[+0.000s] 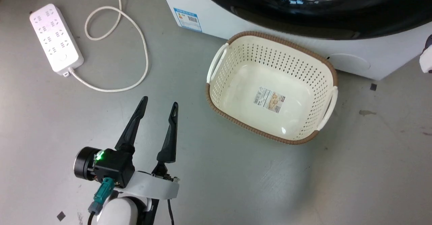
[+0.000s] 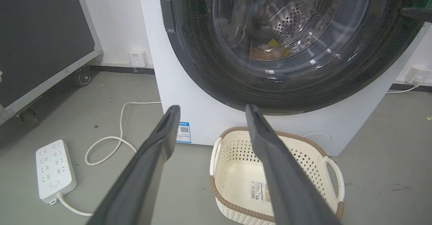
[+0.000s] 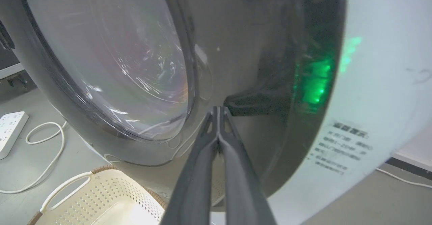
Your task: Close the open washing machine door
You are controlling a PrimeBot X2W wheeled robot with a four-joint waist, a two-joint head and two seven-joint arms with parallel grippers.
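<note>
The white washing machine [image 2: 202, 113] stands ahead, with a blue sticker [image 2: 184, 132] low on its front. Its round black-rimmed door [image 2: 202, 66] lies flat against the front; I see no gap, and the steel drum shows through the glass. In the right wrist view my right gripper [image 3: 219, 108] is shut and empty, its tips pressed on the door's black rim [image 3: 256, 66] beside its own dark reflection. My left gripper [image 1: 159, 102] hangs open and empty over the floor, well short of the washing machine [image 1: 216, 19], pointing toward it.
A cream perforated basket [image 1: 283, 43] sits on the floor right under the door. A white power strip [image 1: 55, 37] with a looped cable lies to the left. A black panel on castors [image 2: 40, 43] stands at far left in the left wrist view.
</note>
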